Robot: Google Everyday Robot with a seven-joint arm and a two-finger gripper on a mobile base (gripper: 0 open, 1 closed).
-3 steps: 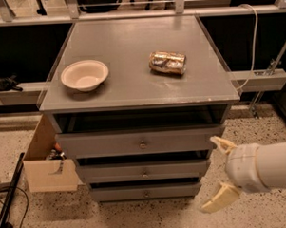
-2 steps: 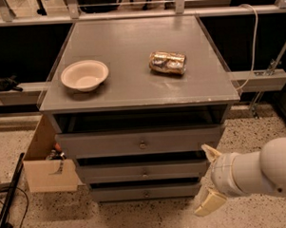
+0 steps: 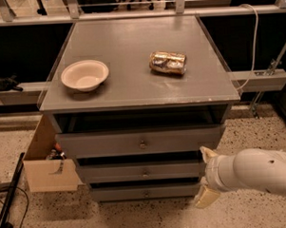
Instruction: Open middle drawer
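The grey cabinet has three stacked drawers. The middle drawer (image 3: 117, 172) is a shallow grey front with a small round metal knob (image 3: 145, 174) at its centre, and it sits pushed in. Above it is the taller top drawer (image 3: 101, 144); below it is the slim bottom drawer (image 3: 118, 193). My gripper (image 3: 206, 176) is on a white arm coming in from the right. It is open, with one cream fingertip (image 3: 208, 154) above and one below, in front of the right end of the middle drawer. It is well to the right of the knob and holds nothing.
On the cabinet top (image 3: 130, 45) stand a white bowl (image 3: 84, 75) at the left and a crumpled shiny can (image 3: 167, 62) at the right. A cardboard box (image 3: 45, 163) sits on the floor against the cabinet's left side. A black pole (image 3: 11, 195) lies further left.
My arm and gripper have moved left, up to the right end of the drawer fronts. The drawers have not moved.
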